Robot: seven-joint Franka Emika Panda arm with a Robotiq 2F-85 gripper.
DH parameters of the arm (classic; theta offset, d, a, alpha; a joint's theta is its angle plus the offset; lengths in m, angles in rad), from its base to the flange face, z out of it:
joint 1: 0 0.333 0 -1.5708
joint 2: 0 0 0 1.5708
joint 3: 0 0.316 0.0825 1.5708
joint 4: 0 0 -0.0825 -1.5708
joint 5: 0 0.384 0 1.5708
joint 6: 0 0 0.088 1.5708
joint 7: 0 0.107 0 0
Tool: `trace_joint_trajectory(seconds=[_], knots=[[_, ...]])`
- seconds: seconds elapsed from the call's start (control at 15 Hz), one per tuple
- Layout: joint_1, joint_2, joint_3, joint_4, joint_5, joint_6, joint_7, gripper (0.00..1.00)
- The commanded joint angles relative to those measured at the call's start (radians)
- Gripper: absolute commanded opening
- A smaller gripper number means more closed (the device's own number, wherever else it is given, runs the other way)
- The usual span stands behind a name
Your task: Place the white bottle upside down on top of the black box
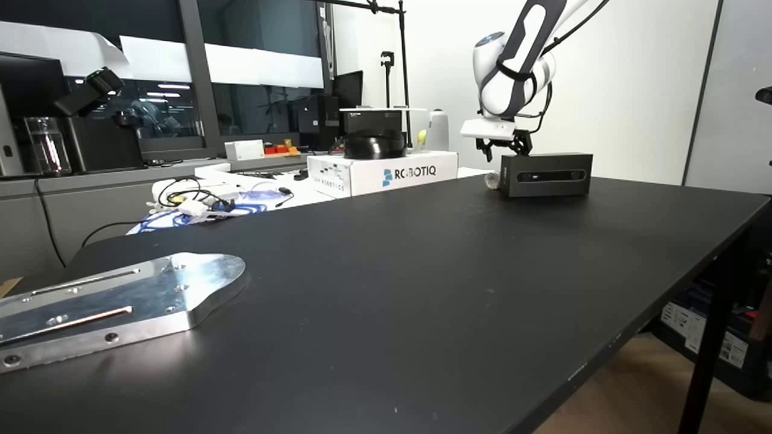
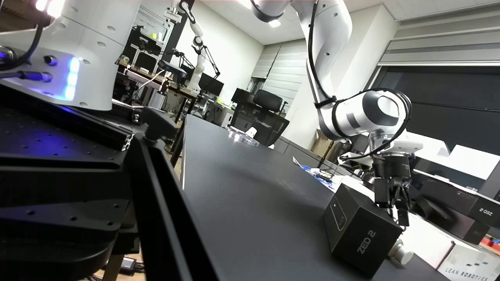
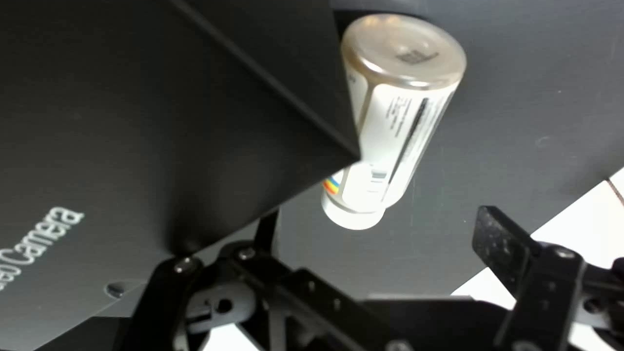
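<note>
The white bottle lies on its side on the dark table, close beside the black box. In the wrist view the bottle [image 3: 390, 126] has its base at the top and its cap lower down, partly hidden by the box. In an exterior view its round base [image 1: 492, 181] shows at the box's end; elsewhere its cap end [image 2: 403, 255] peeks out behind the box. The black box [image 1: 546, 176] stands on the table and also shows here [image 2: 365, 234] and here [image 3: 146, 122]. My gripper [image 3: 382, 236] is open and empty, low by the box; it also shows in both exterior views [image 1: 503, 147] [image 2: 394, 208].
A white printed Robotiq carton [image 1: 398, 175] with black items on top stands beyond the table's edge. Tangled cables [image 1: 193, 208] lie near it. A shiny metal plate [image 1: 120, 295] lies at the table's other end. The box's corner is close to my gripper's left finger.
</note>
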Motion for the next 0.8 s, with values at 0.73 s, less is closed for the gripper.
trace_joint_trajectory(seconds=[0.73], knots=[[-0.073, 0.025, 0.056, 0.121, -0.052, -0.109, -0.008, 1.00]])
